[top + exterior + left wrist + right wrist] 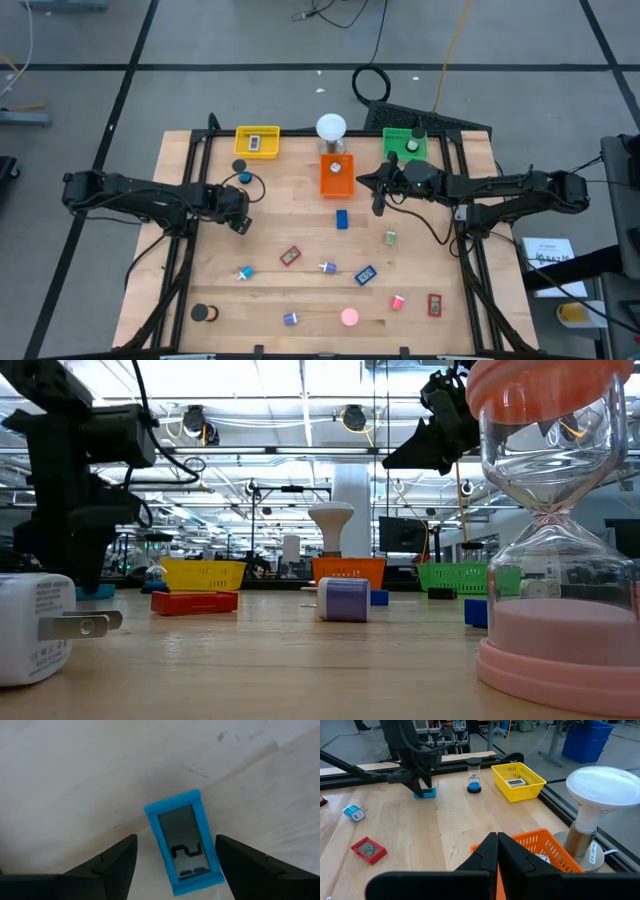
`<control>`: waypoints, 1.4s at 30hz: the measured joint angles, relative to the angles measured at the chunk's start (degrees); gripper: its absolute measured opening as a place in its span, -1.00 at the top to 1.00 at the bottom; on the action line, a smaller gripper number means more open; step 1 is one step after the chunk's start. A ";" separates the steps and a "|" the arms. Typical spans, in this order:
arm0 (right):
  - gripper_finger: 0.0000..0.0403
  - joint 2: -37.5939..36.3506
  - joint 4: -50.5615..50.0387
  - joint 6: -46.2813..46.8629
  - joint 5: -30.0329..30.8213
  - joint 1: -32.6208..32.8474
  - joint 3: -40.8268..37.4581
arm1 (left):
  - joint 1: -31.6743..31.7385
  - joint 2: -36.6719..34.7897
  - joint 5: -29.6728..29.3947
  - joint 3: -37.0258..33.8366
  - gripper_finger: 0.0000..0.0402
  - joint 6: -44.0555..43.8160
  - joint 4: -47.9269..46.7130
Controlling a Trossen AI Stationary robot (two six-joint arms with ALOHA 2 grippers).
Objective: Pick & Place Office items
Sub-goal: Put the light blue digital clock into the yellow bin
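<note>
While hovering low over tabletop (300, 290), my left gripper (175, 857) spread wide, fingers straddling blue digital timer (183, 842) lying flat, ungrasped. My right gripper (497, 852) pressed closed, empty, above orange tray (555, 847).

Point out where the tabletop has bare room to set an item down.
Bare wood lies between the left gripper and the blue block, and between the yellow tray and orange tray. The front strip around the pink hourglass is crowded.

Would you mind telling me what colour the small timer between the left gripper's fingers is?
Blue, with a grey screen; the timer shows best in the left wrist view.
</note>
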 joint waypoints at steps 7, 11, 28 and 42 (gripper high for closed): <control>0.98 0.00 0.00 0.00 0.02 0.00 0.00 | 1.46 0.00 0.93 -0.79 0.04 3.35 1.28; 0.98 0.00 0.01 0.00 0.02 0.00 0.00 | 1.44 -0.04 1.25 -0.50 0.29 7.10 1.16; 0.98 0.00 0.37 -0.02 0.03 0.00 0.00 | 14.88 0.73 -5.03 31.74 0.32 26.93 -6.77; 0.98 0.00 0.39 -0.02 0.02 0.00 0.00 | 35.42 26.60 3.26 43.44 0.32 33.79 3.95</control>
